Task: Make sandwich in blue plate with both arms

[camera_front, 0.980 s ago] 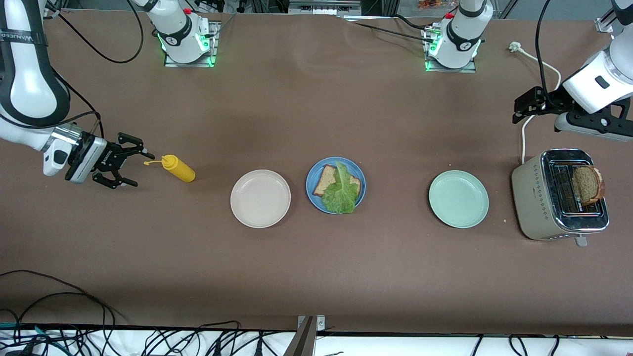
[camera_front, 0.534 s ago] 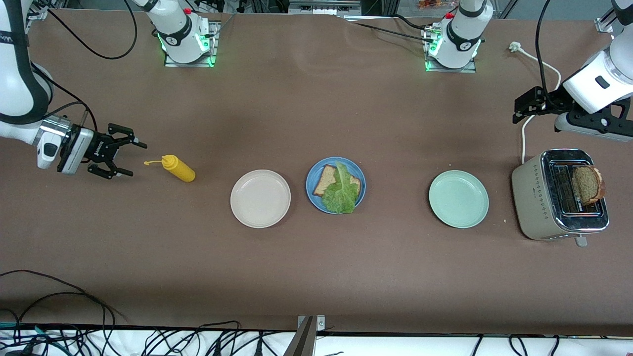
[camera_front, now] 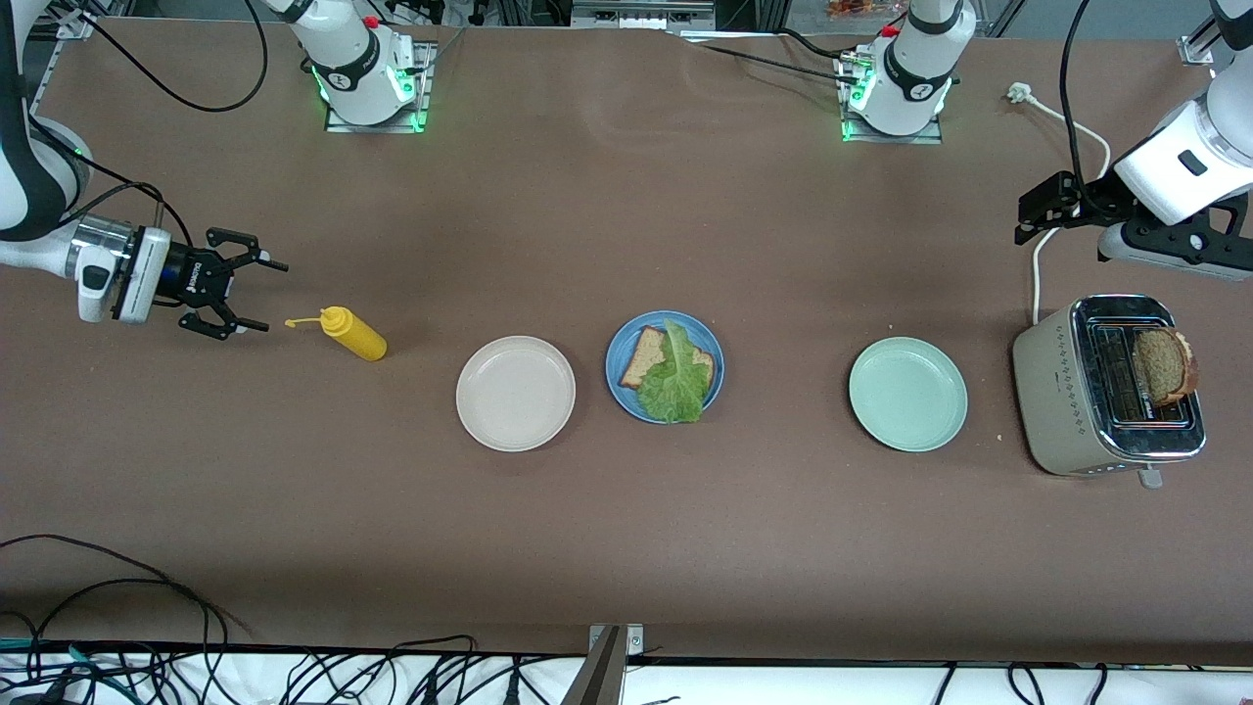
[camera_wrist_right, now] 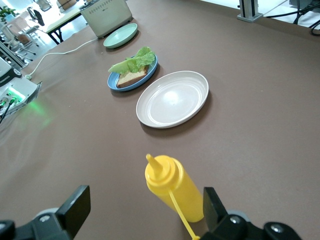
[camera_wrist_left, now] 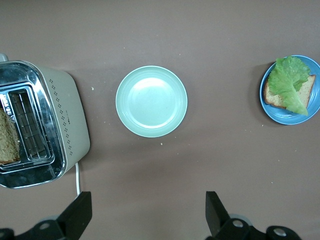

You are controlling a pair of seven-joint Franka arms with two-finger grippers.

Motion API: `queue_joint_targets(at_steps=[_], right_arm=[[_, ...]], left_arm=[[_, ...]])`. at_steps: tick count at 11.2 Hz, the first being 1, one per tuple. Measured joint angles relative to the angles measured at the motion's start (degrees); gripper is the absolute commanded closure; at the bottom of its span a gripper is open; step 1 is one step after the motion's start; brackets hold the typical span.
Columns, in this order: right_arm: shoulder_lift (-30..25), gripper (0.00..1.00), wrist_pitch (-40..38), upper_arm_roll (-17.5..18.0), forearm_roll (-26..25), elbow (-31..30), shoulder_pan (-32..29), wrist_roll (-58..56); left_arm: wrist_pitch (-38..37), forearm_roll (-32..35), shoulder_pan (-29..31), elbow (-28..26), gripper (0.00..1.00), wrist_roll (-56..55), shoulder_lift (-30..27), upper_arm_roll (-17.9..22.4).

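Note:
The blue plate (camera_front: 619, 392) sits mid-table and holds one slice of brown bread (camera_front: 646, 357) with a green lettuce leaf (camera_front: 673, 382) on it. It also shows in the left wrist view (camera_wrist_left: 280, 116) and the right wrist view (camera_wrist_right: 131, 84). A second slice of bread (camera_front: 1163, 364) stands in the toaster (camera_front: 1062, 392) at the left arm's end. My left gripper (camera_front: 1026, 217) is open and empty, high above the table beside the toaster. My right gripper (camera_front: 259, 294) is open and empty, well above the table at the right arm's end, facing the yellow bottle (camera_front: 354, 334).
A cream-white plate (camera_front: 516, 394) lies beside the blue plate toward the right arm's end. A mint-green plate (camera_front: 908, 394) lies between the blue plate and the toaster. The toaster's white cord (camera_front: 1036, 274) runs toward the robots' bases. Cables hang along the table's near edge.
My right gripper has moved toward the table's far edge, and its wrist has turned. The left arm has not moved.

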Motion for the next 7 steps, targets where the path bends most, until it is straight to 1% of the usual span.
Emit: queue_joint_targets(at_steps=[3,5,7], right_arm=[[4.2,0.0,-1.2,-0.04,2.76,-0.08,-1.98,-7.61],[6.44,0.0,-1.71,-0.03,5.5,-0.07,-2.18,-11.47],[8.88,0.0,-4.3,-0.02,8.4,-0.06,-2.4,-14.98]], left_arm=[[0.0,0.0,0.0,0.0,0.0,0.0,0.0,0.0],[0.0,0.0,0.0,0.0,0.0,0.0,0.01,0.0],[0.0,0.0,0.0,0.0,0.0,0.0,0.02,0.0]])
